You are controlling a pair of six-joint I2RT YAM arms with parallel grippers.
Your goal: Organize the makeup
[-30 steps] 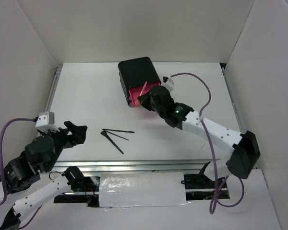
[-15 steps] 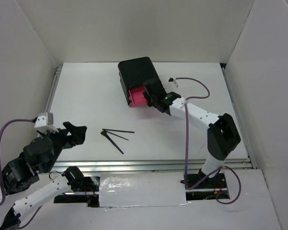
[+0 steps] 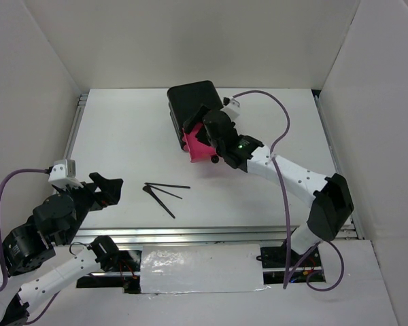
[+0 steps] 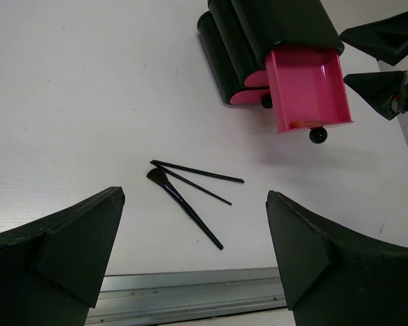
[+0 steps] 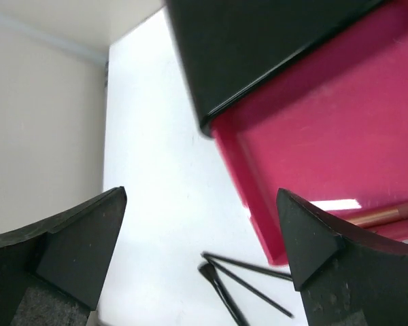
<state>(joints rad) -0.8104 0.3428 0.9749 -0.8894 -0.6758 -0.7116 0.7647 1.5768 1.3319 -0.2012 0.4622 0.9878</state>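
Note:
Three thin black brushes [image 3: 164, 193] lie fanned on the white table, also seen from the left wrist [image 4: 188, 195] and the right wrist [image 5: 248, 284]. The black chest [image 3: 192, 100] stands at the back with one pink drawer [image 3: 194, 147] pulled out. An orange-pink stick [image 5: 389, 213] lies at the front of that drawer [image 5: 313, 136]. My right gripper [image 3: 205, 136] hovers open above the drawer with nothing between its fingers. My left gripper [image 3: 110, 187] is open near the table's front left, apart from the brushes. The rest of the makeup is out of view.
White walls close in the table [image 3: 122, 136] at the back and on both sides. A metal rail [image 4: 190, 299] runs along the front edge. The chest [image 4: 272, 30] has two more pink drawers pushed shut. The right arm's purple cable loops over the back right.
My right gripper went from shut on the orange-pink stick to open, and the stick now lies in the drawer. The right arm shifted over the drawer. The left arm stayed still.

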